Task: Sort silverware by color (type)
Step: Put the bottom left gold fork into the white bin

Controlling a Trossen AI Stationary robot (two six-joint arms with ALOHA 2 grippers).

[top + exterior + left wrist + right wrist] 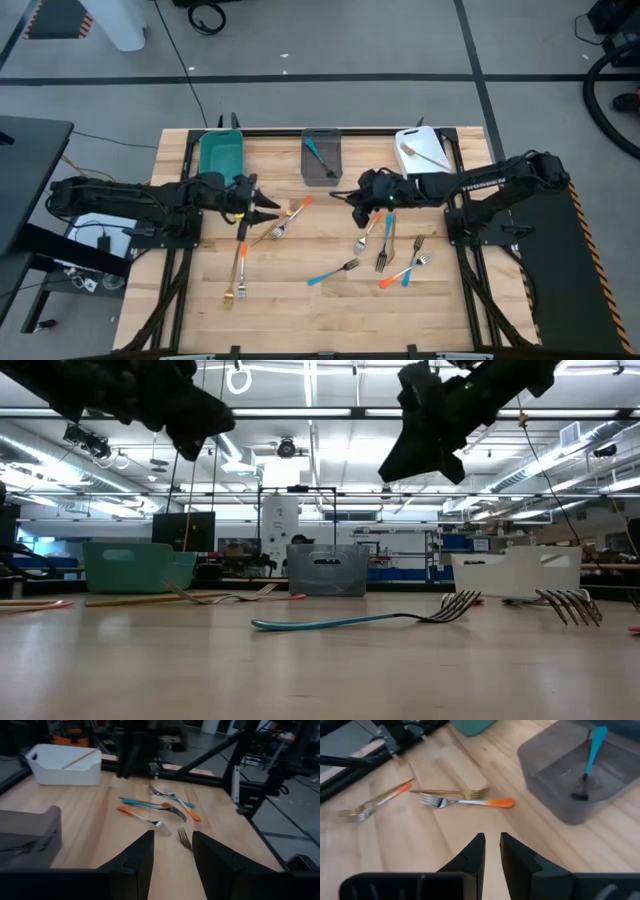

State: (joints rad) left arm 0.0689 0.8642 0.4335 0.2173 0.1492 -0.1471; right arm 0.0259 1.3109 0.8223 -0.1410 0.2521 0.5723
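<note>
Forks with orange, blue and golden handles lie scattered flat on the wooden table. An orange-handled fork [291,214] and a golden fork [240,265] lie left of centre. A blue fork [333,272] and several more forks [390,250] lie right of centre. One blue fork [592,750] lies in the grey bin [321,156], and a golden one [428,156] in the white bin [418,148]. My left gripper [172,837] hovers open above the table near the teal bin [221,152]. My right gripper [491,837] hovers in front of the grey bin with a narrow gap, holding nothing.
The three bins stand in a row along the table's far edge. In the right wrist view an orange fork [465,801] crosses a golden one [452,793] on the boards ahead of the fingers. Bare wood lies along the near edge.
</note>
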